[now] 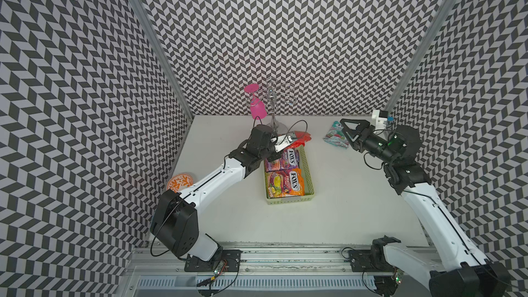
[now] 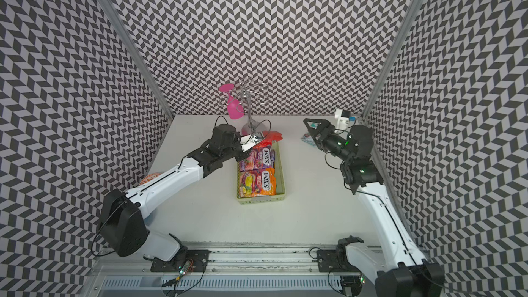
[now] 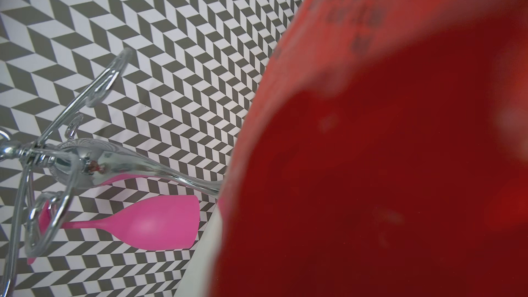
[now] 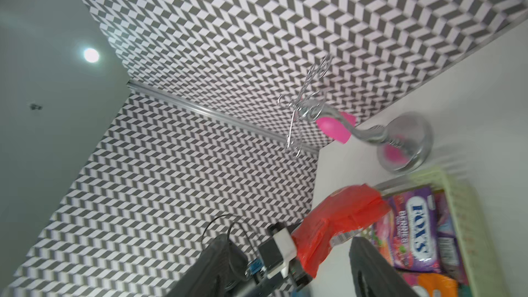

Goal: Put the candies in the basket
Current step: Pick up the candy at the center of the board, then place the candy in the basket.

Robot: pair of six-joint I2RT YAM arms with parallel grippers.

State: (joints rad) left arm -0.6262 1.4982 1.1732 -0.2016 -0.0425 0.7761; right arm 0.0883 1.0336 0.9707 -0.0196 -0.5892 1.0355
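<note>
The red candy bag [image 3: 371, 167] is hanging pinched in the left gripper [image 1: 287, 142], over the basket [image 1: 307, 167] end just below it; the purple bag [image 1: 283, 160] and orange bag [image 1: 285, 185] are lying inside. The right gripper [image 1: 345, 130] is hovering, jaws spread wide, the teal bag [image 1: 333, 135] lying just beside it.

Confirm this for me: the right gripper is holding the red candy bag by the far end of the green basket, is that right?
Wrong arm. The left gripper holds the red candy bag by the far end of the green basket; both top views show it.
</note>
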